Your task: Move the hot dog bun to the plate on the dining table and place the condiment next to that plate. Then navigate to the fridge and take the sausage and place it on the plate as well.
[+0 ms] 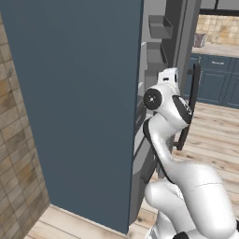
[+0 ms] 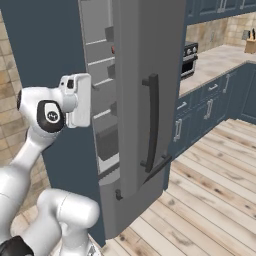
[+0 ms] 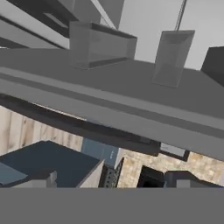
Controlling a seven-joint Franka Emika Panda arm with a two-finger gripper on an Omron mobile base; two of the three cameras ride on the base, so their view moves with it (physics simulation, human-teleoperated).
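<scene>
The fridge (image 2: 142, 60) stands with its grey door swung open, dark bar handle (image 2: 152, 125) facing out. My white hand (image 2: 78, 99) reaches toward the shelves (image 2: 100, 75) inside; its fingers are hidden there. A small reddish spot (image 2: 113, 49) lies on an upper shelf, possibly the sausage, too small to tell. In the hand view my gripper (image 3: 113, 179) is open, tips wide apart with nothing between them, looking at door bins (image 3: 100, 43). The hot dog bun, plate, dining table and condiment are out of view.
A tall dark blue panel (image 1: 79, 102) flanks the fridge on the left, next to a tiled wall (image 1: 16, 154). Blue base cabinets (image 2: 210, 105) with a stone counter and an oven (image 2: 189, 59) run along the right. Wood floor (image 2: 210, 200) lies open to the right.
</scene>
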